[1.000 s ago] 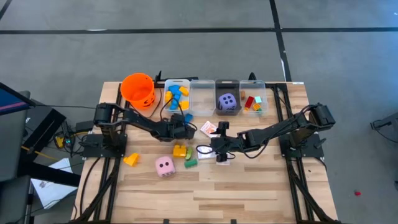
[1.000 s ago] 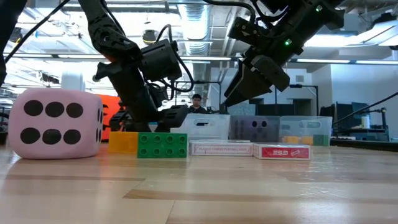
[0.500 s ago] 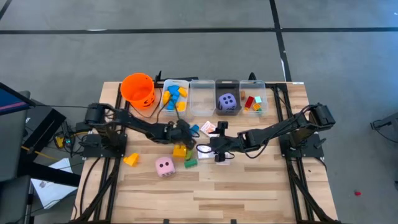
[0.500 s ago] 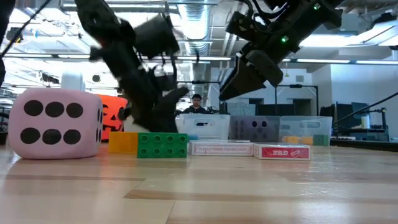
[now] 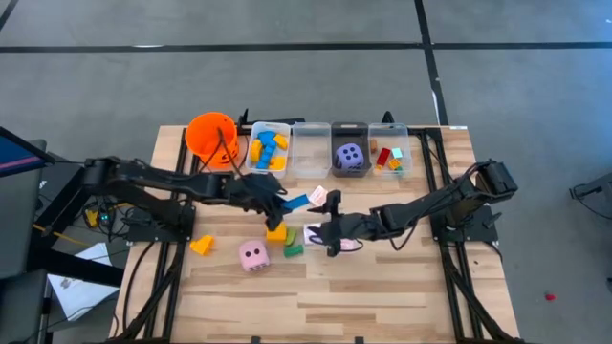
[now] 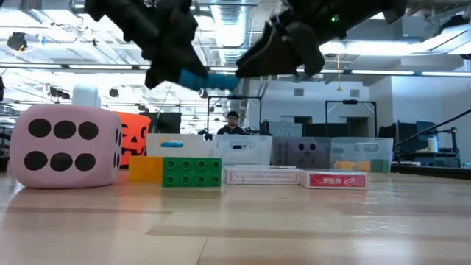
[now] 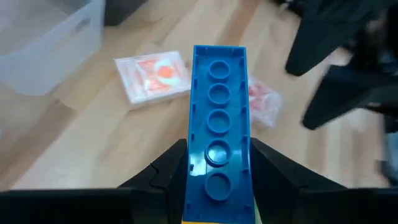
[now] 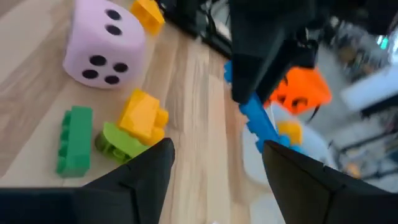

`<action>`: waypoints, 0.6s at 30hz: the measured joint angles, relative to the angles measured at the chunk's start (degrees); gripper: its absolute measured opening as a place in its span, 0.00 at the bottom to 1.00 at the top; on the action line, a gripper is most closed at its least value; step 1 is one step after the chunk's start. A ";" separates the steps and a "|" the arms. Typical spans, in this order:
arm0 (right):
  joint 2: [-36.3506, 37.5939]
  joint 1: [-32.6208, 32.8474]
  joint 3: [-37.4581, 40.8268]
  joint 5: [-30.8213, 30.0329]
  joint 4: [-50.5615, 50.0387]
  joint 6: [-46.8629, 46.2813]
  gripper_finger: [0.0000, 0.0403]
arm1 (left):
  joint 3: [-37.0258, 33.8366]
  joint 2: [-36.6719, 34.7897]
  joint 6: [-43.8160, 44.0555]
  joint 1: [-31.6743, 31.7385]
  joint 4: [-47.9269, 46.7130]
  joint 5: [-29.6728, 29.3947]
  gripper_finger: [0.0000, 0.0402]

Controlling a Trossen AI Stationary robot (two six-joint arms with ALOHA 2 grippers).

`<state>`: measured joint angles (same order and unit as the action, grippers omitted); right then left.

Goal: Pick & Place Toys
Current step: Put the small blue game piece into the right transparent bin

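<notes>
Beside the left pincer (image 5: 280, 204), the right pincer (image 5: 325, 232) crowds the middle of the desk (image 5: 382, 296); blocks (image 5: 284, 239) and a pink die (image 5: 253, 254) lie below them. Beyond, bins (image 5: 311, 148) wall the far edge.

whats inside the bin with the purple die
Only the purple die shows inside that bin, filling most of it; anything beneath the die is covered and cannot be seen.
</notes>
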<state>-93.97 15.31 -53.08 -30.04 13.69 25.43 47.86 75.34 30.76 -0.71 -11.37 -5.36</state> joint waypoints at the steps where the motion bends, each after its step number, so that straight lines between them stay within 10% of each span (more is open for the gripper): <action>1: -0.01 0.34 0.00 -0.02 1.01 2.06 0.61 | 0.00 -0.66 1.01 0.00 -0.32 1.10 0.33; 18: 0.01 1.14 0.00 -3.59 4.58 11.13 0.61 | 0.11 2.29 7.69 -1.33 8.71 7.36 0.33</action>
<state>-93.95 16.45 -53.08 -33.64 18.27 36.56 47.97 77.62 38.45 -2.04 -2.66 2.00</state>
